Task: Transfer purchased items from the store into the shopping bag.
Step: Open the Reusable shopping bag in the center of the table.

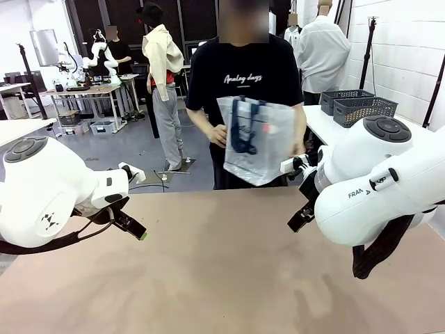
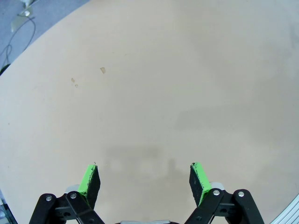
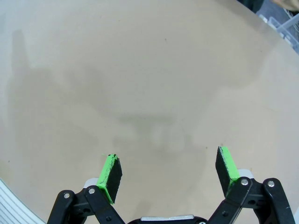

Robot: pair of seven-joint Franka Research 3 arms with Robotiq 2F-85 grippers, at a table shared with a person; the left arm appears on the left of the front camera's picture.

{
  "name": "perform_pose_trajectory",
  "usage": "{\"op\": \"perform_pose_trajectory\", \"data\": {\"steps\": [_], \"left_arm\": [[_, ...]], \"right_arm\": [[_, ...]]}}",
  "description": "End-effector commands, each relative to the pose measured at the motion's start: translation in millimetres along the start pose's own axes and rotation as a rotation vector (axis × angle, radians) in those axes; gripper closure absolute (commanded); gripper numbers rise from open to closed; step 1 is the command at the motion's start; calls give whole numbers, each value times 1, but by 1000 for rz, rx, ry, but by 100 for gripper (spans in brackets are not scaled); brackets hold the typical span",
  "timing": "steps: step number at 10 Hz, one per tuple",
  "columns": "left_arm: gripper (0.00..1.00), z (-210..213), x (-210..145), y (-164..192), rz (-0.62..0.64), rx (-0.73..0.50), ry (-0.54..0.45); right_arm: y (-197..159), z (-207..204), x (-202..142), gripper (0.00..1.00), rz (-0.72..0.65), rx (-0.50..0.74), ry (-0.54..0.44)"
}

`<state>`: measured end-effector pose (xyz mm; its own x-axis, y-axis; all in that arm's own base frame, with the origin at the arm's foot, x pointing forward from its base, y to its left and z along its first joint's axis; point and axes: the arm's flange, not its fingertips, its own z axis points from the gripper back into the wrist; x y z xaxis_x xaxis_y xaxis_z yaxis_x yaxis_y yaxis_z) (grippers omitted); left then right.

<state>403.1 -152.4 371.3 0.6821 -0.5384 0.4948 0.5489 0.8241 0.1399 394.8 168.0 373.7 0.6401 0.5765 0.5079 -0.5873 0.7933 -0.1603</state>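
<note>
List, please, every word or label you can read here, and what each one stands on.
"Analog days": white script on the person's black T-shirt.
"FRAN": lettering cut off at the edge of the right arm.
On the bag: dark print, too blurred to read.
On the left arm: a small dark emblem with no legible letters.

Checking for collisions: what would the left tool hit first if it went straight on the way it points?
Likely the table: the left tool, open, points at its tan top, with no object in that line.

Tan table (image 1: 222, 278); two dark grey mesh crates (image 1: 365, 110) on white side table (image 1: 321, 124) beyond.
</note>
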Motion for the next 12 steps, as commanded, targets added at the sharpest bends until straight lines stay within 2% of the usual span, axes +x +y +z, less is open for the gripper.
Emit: {"op": "perform_pose_trajectory", "data": {"steps": [1,12], "left_arm": [[0,0,0,1,3,0,0],[0,0,0,1,3,0,0]], "right_arm": [[0,0,0,0,0,0,0],[0,0,0,0,0,0,0]]}}
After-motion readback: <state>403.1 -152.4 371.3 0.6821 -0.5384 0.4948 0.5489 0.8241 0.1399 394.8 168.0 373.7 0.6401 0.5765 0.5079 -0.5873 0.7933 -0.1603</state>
